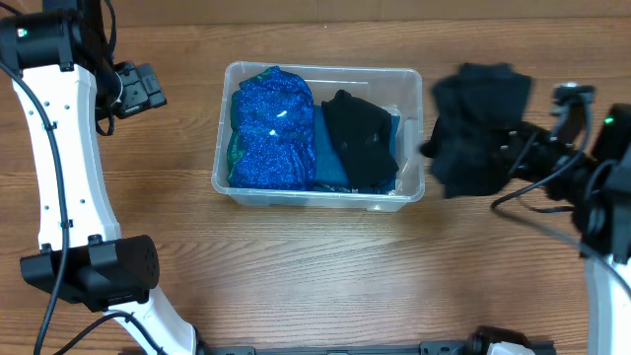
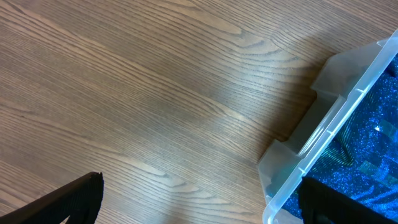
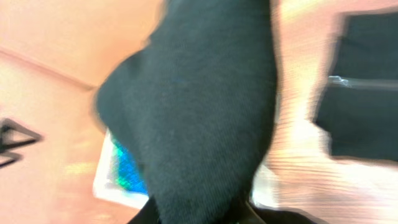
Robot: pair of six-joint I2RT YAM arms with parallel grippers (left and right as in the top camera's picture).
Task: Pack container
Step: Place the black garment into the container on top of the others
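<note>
The clear plastic container (image 1: 320, 192) stands mid-table, holding a sparkly blue cloth (image 1: 271, 128), a teal cloth and a black cloth (image 1: 360, 138). Its rim and corner show in the left wrist view (image 2: 323, 134). My right gripper (image 1: 513, 148) is shut on another black cloth (image 1: 478, 128), held just right of the container. This cloth fills the middle of the right wrist view (image 3: 199, 106) and hides the fingers. My left gripper (image 1: 138, 89) is open and empty over bare table, left of the container; its fingertips (image 2: 199, 199) frame the container's corner.
Wooden table (image 1: 315, 286) all round. The arm bases stand at the front left (image 1: 94, 271) and the front right.
</note>
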